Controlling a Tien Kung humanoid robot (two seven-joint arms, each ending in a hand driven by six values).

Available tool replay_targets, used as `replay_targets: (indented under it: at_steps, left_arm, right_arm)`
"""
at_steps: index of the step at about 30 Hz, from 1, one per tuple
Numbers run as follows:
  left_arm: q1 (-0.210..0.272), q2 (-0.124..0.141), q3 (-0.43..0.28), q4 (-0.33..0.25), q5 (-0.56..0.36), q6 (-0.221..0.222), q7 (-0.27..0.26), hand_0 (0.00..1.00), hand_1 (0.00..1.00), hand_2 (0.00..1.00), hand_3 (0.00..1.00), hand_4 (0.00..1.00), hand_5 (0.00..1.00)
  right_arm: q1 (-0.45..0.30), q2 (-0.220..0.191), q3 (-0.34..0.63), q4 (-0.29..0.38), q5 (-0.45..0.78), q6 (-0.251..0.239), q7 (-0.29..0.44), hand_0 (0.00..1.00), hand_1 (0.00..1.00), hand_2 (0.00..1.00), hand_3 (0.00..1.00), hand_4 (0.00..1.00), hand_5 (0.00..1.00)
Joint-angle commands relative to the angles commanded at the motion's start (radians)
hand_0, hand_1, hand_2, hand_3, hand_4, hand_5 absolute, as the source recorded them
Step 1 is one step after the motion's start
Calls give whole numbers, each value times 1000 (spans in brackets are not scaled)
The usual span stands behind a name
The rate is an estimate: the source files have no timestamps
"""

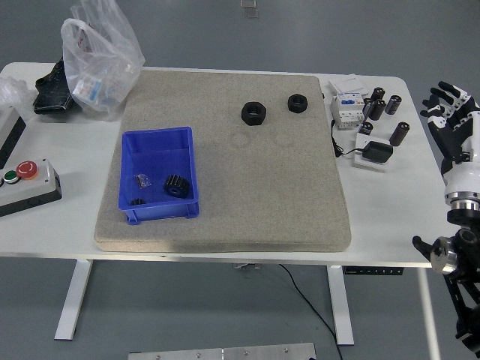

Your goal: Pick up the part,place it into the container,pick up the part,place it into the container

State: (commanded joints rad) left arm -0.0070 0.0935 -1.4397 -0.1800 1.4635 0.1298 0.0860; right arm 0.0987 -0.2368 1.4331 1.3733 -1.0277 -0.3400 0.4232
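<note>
I've got the right hand (454, 124) up at the far right edge of the table (390, 210), fingers spread and holding nothing, hovering beside the table's right end with the black arm dropping away below it. I see no left arm on my feed. Out on the tan mat (247, 187), two black hex nuts sit near the far edge: the bigger nut (254, 112) to the left, the smaller nut (298, 103) just to its right and a touch farther back, the two apart. The blue container (131, 180) rests on the mat's left side toward the near edge, and inside it I can make out a black gear (176, 185), a small bagged piece (142, 179) and another small dark part (136, 202) against the front wall. Between the mat and my hand lies a cluster of black cylinders (385, 105), a white module (348, 104) and a black adapter (377, 152). Far left, a plastic bag (100, 56) stands beside the mat's corner, and a button box (27, 184) with a red button sits on the table's left end.
</note>
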Motion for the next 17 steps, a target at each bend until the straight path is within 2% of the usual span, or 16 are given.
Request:
replay_targets:
  at_steps: [17]
  left_arm:
    - [1,-3,-3,0,0,0,1,665,496,524,625,628,233]
  right_arm:
    - [-1,1,-12,2,5,-1,5,663,660,698,668,648,315]
